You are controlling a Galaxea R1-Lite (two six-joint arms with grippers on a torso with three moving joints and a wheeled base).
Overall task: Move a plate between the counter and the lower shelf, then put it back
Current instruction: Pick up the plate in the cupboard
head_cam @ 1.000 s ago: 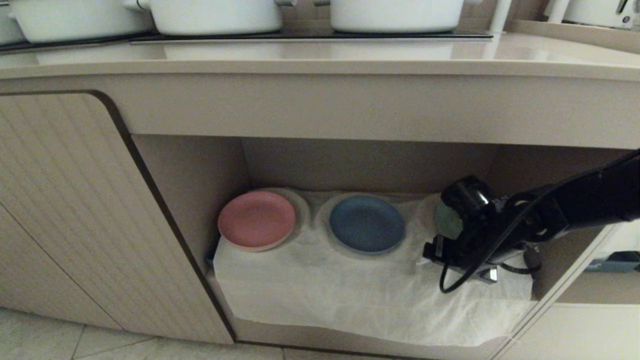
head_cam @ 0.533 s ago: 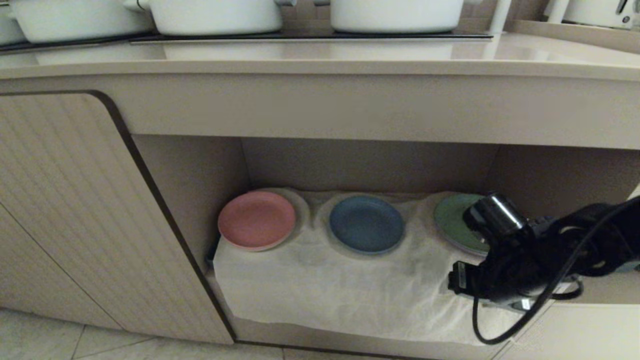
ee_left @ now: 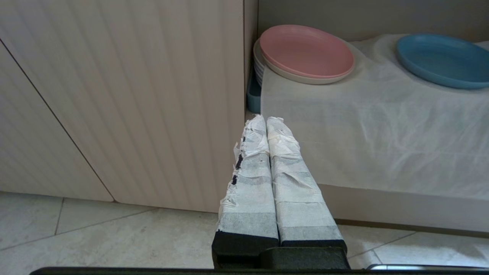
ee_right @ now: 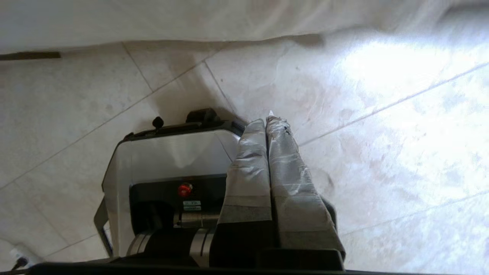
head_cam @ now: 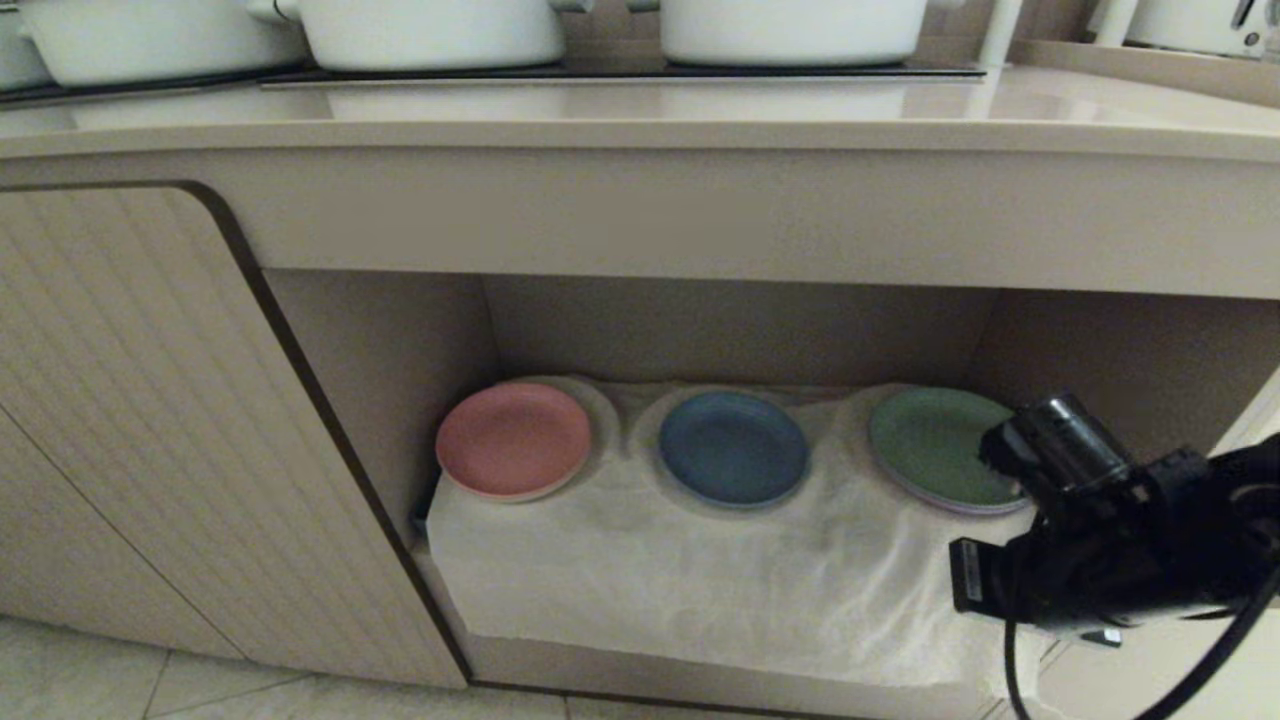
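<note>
You will see a pink plate (head_cam: 513,439) at the left of the white cloth (head_cam: 700,580) and a green plate (head_cam: 935,447) at the right. In the left wrist view the pink plate tops a stack of white plates (ee_left: 258,63), with a blue container (ee_left: 253,95) just beside the stack. Note the ribbed cabinet door (head_cam: 130,420) left of the opening. Three white pots (head_cam: 430,30) stand on the black hob panel (head_cam: 620,72). The floor (head_cam: 150,685) is laid in pale tiles. White poles (head_cam: 1000,30) rise at the upper right.
</note>
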